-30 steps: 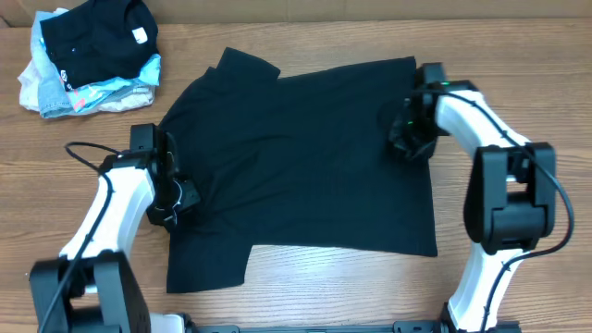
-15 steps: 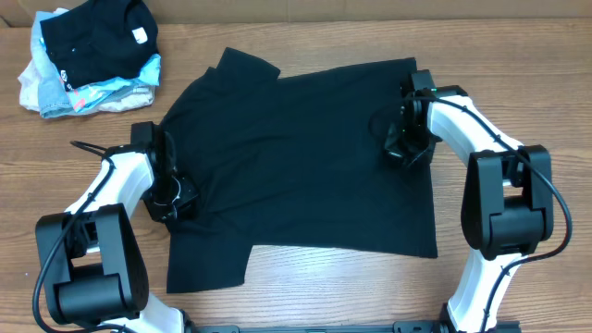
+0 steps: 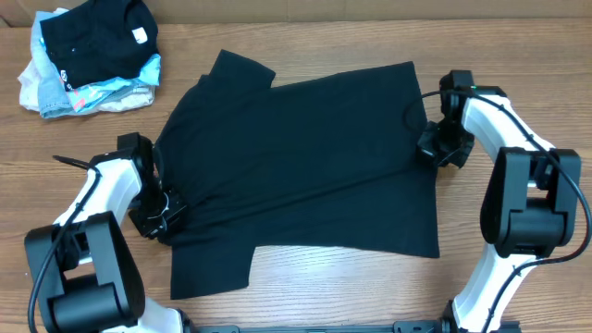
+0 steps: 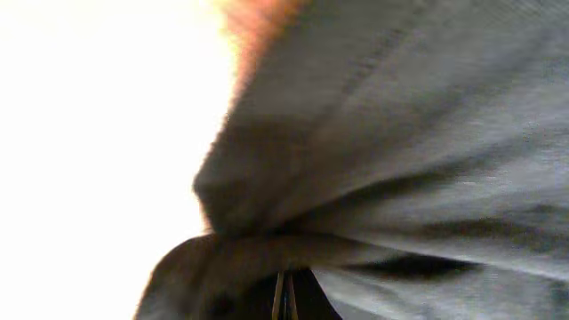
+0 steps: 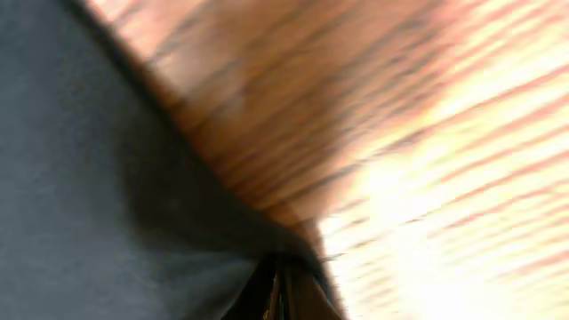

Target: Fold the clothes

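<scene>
Now, black T-shirt (image 3: 305,157) pinched, left end effector (image 3: 157,215), right end effector (image 3: 433,148)

Overhead looks down; wrist views (both blurred) hug the T-shirt (image 3: 305,157).

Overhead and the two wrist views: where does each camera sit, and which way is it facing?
Overhead: fixed above the table, looking straight down on the spread black T-shirt; the left gripper and right gripper show at its opposite edges.
Left wrist: on the left wrist, close against bunched shirt fabric; shut jaws at the bottom edge.
Right wrist: on the right wrist, facing the shirt's edge and bare wood; shut jaws at the bottom.
Shared: all three see the shirt.
</scene>
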Controlling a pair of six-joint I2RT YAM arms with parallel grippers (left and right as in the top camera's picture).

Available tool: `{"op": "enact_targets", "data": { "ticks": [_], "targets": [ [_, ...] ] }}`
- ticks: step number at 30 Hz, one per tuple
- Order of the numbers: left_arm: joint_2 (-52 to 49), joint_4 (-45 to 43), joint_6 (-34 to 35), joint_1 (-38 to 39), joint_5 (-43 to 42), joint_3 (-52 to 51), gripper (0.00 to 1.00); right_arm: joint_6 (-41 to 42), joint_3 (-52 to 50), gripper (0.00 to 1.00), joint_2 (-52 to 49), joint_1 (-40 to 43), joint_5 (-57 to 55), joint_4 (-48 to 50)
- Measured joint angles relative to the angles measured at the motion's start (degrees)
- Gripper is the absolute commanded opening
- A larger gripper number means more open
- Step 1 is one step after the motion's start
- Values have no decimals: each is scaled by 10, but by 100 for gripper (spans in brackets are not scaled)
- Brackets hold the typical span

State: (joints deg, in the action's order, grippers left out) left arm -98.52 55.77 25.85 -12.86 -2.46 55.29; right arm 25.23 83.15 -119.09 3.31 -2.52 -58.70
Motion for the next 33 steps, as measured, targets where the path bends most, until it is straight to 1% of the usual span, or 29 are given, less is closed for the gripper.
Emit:
{"op": "enact_targets", "data": {
  "ticks": [3,6,7,8,9,10,11,12,13,14,15,16,17,18,19,20,21,23,25,30,33],
  "targets": [
    [20,29,0,0,17,14,4,0,19,4,0,14,-12,-30],
    [49,40,-2,0,25,54,4,0,61,4,0,21,-14,-57],
    [58,36,-5,0,26,70,4,0,78,15,0,22,-13,-64],
    [65,26,-10,2,23,87,9,3,93,34,0,22,-8,-67],
    [71,11,-21,5,18,103,19,2,108,51,0,22,2,-69],
    [76,-11,-36,8,7,120,38,-2,120,69,0,22,13,-66],
    [80,-36,-52,14,-7,130,46,-7,129,80,0,22,33,-58],
    [82,-64,-65,21,-22,137,47,-14,134,86,0,22,52,-49],
    [83,-92,-77,31,-36,141,47,-21,136,87,0,22,73,-43],
    [83,-117,-86,43,-48,143,43,-28,136,86,0,22,92,-39],
    [82,-139,-94,55,-57,143,43,-34,136,82,0,22,110,-38],
    [79,-163,-103,69,-66,143,42,-40,136,70,0,21,125,-36],
    [75,-185,-109,80,-72,143,35,-48,136,53,0,19,138,-34],
    [67,-206,-113,90,-78,144,30,-55,136,41,0,18,148,-28],
    [59,-226,-117,100,-83,144,24,-64,136,33,0,15,156,-21],
    [47,-247,-122,108,-87,144,22,-75,135,26,0,11,162,-10],
    [31,-271,-127,115,-90,144,18,-88,135,22,0,7,165,4],
    [-3,-313,-128,121,-94,144,13,-105,135,21,0,-8,172,33],
    [-41,-354,-130,122,-96,144,4,-116,134,21,0,-25,171,55],
    [-121,-424,-130,121,-82,144,4,-133,125,21,0,-73,151,86],
    [-141,-456,-130,121,-71,144,4,-135,118,21,0,-94,141,99]
  ]
}}
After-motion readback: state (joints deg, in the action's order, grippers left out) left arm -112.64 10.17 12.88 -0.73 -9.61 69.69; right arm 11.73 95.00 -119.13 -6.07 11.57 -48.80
